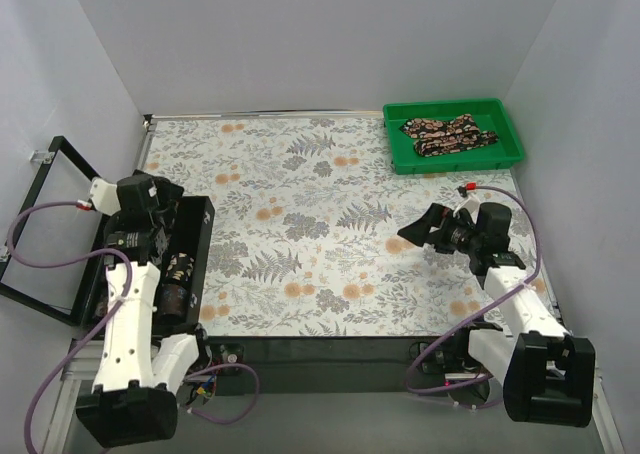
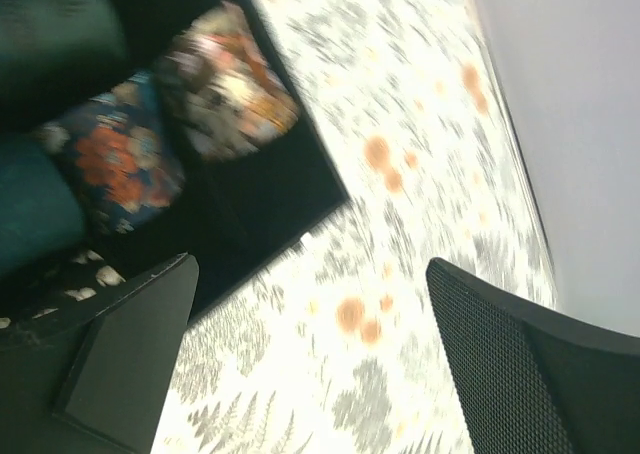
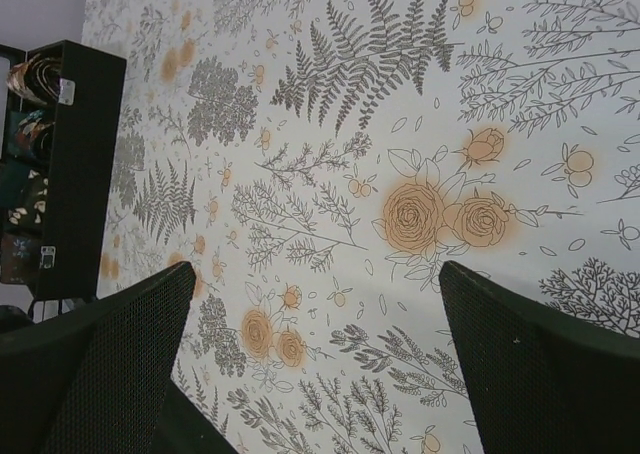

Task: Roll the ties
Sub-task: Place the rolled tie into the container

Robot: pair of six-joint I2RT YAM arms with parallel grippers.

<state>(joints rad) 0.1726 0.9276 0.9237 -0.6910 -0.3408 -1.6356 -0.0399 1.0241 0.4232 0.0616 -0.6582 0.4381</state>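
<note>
White walls close in the tabletop (image 1: 232,326), which is covered w/ a grey-and-orange fern cloth (image 1: 330,224).

Progress, as a judgement: partway, maybe past half.
- Done: rolled ties (image 2: 228,82) sit in the black box (image 1: 203,239) at the left edge. The left wrist view is blurred but shows approx. three rolls side by side: one tan/pink paisley, one blue w/ orange, one teal and mostly cut off. A dark bit w/ white spots at the bottom left could be another; can't tell.
- Left: loose ties (image 1: 450,136), dark paisley, lie bunched and unrolled in the green tray (image 1: 452,163) at the far right corner. Can't tell if it's one or more.
- No tie lies on the open cloth, so no roll looks to be in hand right now.

Left tool (image 2: 310,274) is above the box's far end, jaws wide, nothing btwn them. Right tool (image 3: 315,274) hovers over bare cloth near the right edge, short of the tray, jaws wide and holding nothing.

Next up is prob. a trip to the tray for a loose tie.

Writing: none readable. Two small white tags (image 3: 67,92) show on the box in the right wrist view, too small to read. No brand marks seen on the arms, tray or box.
</note>
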